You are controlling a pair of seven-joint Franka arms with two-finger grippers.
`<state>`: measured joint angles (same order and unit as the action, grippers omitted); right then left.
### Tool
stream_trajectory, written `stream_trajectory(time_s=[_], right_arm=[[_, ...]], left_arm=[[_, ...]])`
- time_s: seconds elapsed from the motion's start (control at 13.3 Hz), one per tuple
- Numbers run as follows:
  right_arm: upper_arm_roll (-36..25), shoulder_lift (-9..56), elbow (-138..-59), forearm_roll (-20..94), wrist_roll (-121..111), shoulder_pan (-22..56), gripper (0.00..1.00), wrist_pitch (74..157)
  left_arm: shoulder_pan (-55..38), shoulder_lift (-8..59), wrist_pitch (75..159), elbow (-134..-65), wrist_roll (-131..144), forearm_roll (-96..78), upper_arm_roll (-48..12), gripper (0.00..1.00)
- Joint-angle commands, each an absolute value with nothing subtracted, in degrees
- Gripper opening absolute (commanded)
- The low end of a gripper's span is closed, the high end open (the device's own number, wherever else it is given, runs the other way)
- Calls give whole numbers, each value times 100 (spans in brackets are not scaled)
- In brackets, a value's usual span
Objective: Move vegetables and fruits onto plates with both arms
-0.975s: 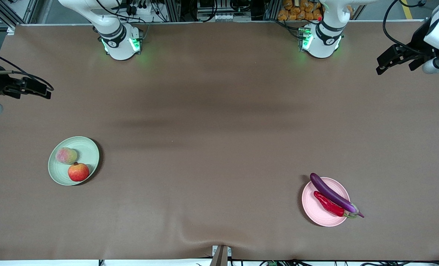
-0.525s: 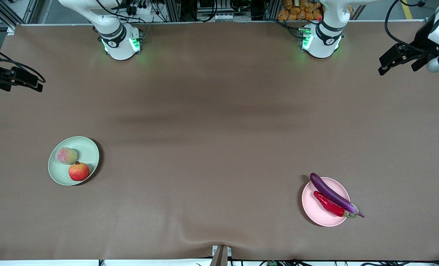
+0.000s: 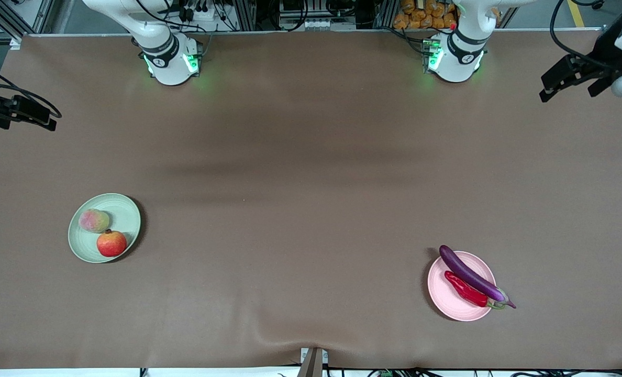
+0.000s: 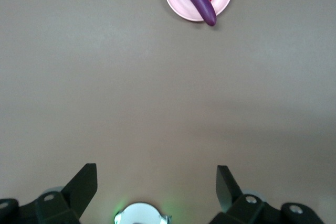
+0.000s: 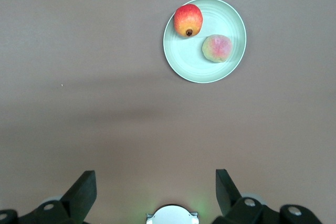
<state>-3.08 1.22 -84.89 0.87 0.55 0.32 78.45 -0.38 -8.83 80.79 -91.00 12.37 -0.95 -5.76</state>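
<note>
On the brown bench [image 3: 311, 209], toward the right arm's end, the mint green plate [image 3: 125, 209] carries both fruits: the fuzzy peach [image 3: 94, 220] and, touching or just beside it and nearer the front camera, the red apple-like ball [image 3: 111, 244]. Toward the left arm's end, the pink plate [image 3: 447, 301] carries both vegetables side by side: the purple eggplant [image 3: 470, 275] lies diagonally across it, its stem end overhanging the rim, and the red chili pepper [image 3: 465, 289] lies alongside, nearer the front camera. Right gripper [image 3: 41, 120]: raised over the bench edge at its own arm's end, well apart from the mint green plate, fingers spread wide, holding nothing. Left gripper [image 3: 552, 89]: raised over the bench edge at its own arm's end, well apart from the pink plate, fingers likewise spread wide and empty.
</note>
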Motion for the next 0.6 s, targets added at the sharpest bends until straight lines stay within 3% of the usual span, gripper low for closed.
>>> stream_trajectory(time_s=[0.0, 0.53], right_arm=[[-237, 26, -8525, -9, 79, -18, 100, 7866], [-237, 70, -8525, -9, 53, 9, 100, 7884]], left_arm=[[-44, -536, 7743, -8587, 1072, -44, -580, 100], [-18, -510, 7910, -8675, 1037, 0, -580, 100]])
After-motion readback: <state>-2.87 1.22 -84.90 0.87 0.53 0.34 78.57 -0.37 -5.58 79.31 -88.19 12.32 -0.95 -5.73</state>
